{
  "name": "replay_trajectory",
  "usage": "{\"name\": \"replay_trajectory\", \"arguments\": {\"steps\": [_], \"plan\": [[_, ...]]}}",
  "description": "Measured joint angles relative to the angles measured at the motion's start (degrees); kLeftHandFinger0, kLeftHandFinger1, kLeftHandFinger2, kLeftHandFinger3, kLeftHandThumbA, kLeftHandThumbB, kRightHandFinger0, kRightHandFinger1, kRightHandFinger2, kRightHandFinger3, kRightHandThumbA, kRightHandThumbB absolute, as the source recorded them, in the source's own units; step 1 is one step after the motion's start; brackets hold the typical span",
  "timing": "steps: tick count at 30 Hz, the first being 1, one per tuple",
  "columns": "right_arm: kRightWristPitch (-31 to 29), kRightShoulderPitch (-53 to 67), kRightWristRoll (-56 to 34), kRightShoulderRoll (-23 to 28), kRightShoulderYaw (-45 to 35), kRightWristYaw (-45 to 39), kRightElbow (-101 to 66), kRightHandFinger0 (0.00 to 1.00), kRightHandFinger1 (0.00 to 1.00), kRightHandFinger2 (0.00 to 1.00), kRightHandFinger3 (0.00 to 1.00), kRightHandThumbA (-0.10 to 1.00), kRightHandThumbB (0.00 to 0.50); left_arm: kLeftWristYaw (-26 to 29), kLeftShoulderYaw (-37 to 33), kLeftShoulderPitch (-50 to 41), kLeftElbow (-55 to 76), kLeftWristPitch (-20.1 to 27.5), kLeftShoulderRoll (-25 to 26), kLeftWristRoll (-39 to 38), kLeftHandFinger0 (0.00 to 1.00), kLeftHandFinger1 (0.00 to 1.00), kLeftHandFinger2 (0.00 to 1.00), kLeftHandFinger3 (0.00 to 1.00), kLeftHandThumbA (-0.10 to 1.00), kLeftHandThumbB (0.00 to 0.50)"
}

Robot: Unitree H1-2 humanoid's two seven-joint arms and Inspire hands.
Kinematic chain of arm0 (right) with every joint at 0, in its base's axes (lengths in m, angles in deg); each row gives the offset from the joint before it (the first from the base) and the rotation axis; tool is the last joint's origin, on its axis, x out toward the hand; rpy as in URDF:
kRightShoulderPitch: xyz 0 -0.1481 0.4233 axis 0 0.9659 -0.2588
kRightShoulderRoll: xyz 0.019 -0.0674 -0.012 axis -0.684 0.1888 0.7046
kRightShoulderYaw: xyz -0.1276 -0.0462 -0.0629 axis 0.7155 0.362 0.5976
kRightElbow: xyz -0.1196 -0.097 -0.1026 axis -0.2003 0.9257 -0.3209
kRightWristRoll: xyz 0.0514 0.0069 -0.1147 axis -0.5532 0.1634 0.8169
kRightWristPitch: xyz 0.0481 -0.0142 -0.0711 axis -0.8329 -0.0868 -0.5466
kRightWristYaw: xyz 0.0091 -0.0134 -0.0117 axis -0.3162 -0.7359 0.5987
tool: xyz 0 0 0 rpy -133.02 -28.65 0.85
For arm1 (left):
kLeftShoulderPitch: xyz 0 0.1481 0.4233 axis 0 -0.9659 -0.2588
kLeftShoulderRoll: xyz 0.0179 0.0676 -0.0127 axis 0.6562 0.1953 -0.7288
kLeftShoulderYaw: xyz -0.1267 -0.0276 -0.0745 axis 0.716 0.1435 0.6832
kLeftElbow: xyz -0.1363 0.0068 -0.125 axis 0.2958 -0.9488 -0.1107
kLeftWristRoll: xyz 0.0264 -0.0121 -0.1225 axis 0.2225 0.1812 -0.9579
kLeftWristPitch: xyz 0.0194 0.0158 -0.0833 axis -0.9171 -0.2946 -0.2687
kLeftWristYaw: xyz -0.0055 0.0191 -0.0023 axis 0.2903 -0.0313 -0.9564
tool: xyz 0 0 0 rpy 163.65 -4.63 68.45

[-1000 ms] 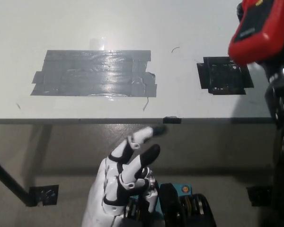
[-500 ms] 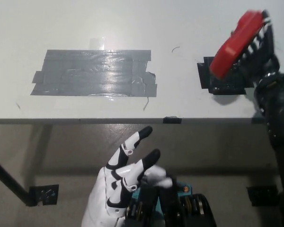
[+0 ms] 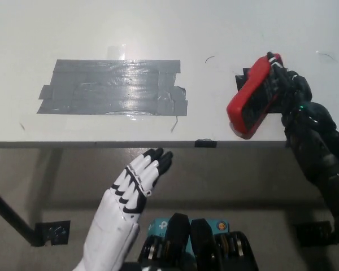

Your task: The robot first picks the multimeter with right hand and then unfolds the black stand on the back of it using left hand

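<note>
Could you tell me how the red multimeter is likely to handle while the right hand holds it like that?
The multimeter looks like a rigid block, so it probably won't flex. The right hand grips it along one side, tilted over the table, so it may twist when pushed. Its red casing looks rubbery, probably not slippery.

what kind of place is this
Probably a robotics lab or test bench: a bare white table marked with grey duct tape and a black tape patch, over a plain floor.

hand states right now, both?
Left hand: open, holding nothing, below the table edge.
Right hand: shut on the red multimeter, held over the table.
</note>
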Motion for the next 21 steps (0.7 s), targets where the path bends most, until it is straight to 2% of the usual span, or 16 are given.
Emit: {"name": "replay_trajectory", "arguments": {"steps": [2, 4, 5, 6, 7, 8, 9, 10, 11, 12, 14, 19, 21], "plan": [[-0.76, -1.06, 2.74, 0.04, 2.74, 1.01, 1.96, 0.00, 0.33, 0.79, 0.80, -0.10, 0.180, 0.00, 1.26, -0.10, -2.17, -0.01, 0.58, 0.53, 1.00, 1.00, 1.00, 1.00, 1.00, 0.370], [-1.33, -2.06, 4.79, 0.04, 4.72, 1.80, 3.23, 0.00, 0.35, 0.79, 0.75, -0.10, 0.188, 0.01, 2.24, -0.22, -3.88, 0.00, 1.05, 0.84, 1.00, 1.00, 1.00, 1.00, 1.00, 0.369], [-1.70, -2.57, 5.77, 0.04, 5.48, 2.25, 3.75, 0.01, 0.35, 0.75, 0.70, -0.10, 0.205, 0.01, 2.75, -0.27, -4.56, 0.00, 1.27, 1.02, 1.00, 1.00, 1.00, 1.00, 1.00, 0.366], [-1.91, -2.89, 6.24, 0.04, 5.93, 2.59, 4.07, 0.04, 0.31, 0.63, 0.62, -0.10, 0.250, 0.01, 2.98, -0.28, -4.86, 0.00, 1.34, 1.09, 1.00, 1.00, 1.00, 1.00, 1.00, 0.359], [-2.44, -3.40, 7.52, 0.09, 6.64, 3.29, 4.61, 0.24, 0.53, 0.86, 0.88, 0.02, 0.259, 0.02, 3.52, -0.29, -5.70, 0.01, 1.45, 1.24, 1.00, 1.00, 1.00, 1.00, 1.00, 0.358], [-2.73, -3.70, 8.10, 0.11, 7.08, 3.82, 4.96, 0.32, 0.55, 0.82, 0.88, 0.06, 0.265, 0.02, 3.74, -0.31, -6.02, 0.01, 1.47, 1.36, 1.00, 1.00, 1.00, 1.00, 1.00, 0.359], [-3.32, -4.34, 9.87, 0.18, 8.08, 5.54, 5.80, 0.69, 0.90, 1.00, 1.00, 0.16, 0.306, 0.02, 4.19, -0.37, -6.83, 0.01, 1.54, 1.63, 1.00, 1.00, 1.00, 1.00, 1.00, 0.360], [-3.53, -4.63, 10.68, 0.21, 8.65, 6.28, 6.11, 1.00, 1.00, 1.00, 1.00, 0.29, 0.301, 0.02, 4.33, -0.38, -7.16, 0.01, 1.55, 1.74, 1.00, 1.00, 1.00, 1.00, 1.00, 0.362], [-3.79, -4.94, 11.72, 0.23, 9.19, 7.10, 6.37, 1.00, 1.00, 1.00, 1.00, 0.40, 0.290, 0.02, 4.50, -0.39, -7.54, 0.01, 1.55, 1.88, 1.00, 1.00, 1.00, 1.00, 1.00, 0.360], [-4.30, -5.34, 12.69, 0.24, 9.77, 7.97, 6.50, 1.00, 1.00, 1.00, 1.00, 0.43, 0.305, 0.02, 4.76, -0.42, -7.91, 0.01, 1.55, 2.05, 1.00, 1.00, 1.00, 1.00, 1.00, 0.360], [-4.93, -5.98, 14.55, 0.44, 10.63, 8.98, 6.59, 1.00, 1.00, 1.00, 1.00, 0.45, 0.332, 0.02, 5.19, -0.49, -8.23, 0.01, 1.55, 2.33, 1.00, 1.00, 1.00, 1.00, 1.00, 0.361], [-6.85, -6.95, 19.68, 2.11, 12.59, 10.31, 6.49, 1.00, 1.00, 1.00, 1.00, 0.45, 0.353, 0.07, 6.14, -0.82, -9.42, 0.03, 1.73, 2.96, 1.00, 1.00, 1.00, 1.00, 1.00, 0.362], [-8.00, -7.55, 22.23, 3.36, 12.74, 10.31, 6.29, 1.00, 1.00, 1.00, 1.00, 0.51, 0.383, 0.17, 6.39, -1.33, -9.55, 0.05, 2.03, 3.28, 1.00, 1.00, 1.00, 1.00, 1.00, 0.364]]}}
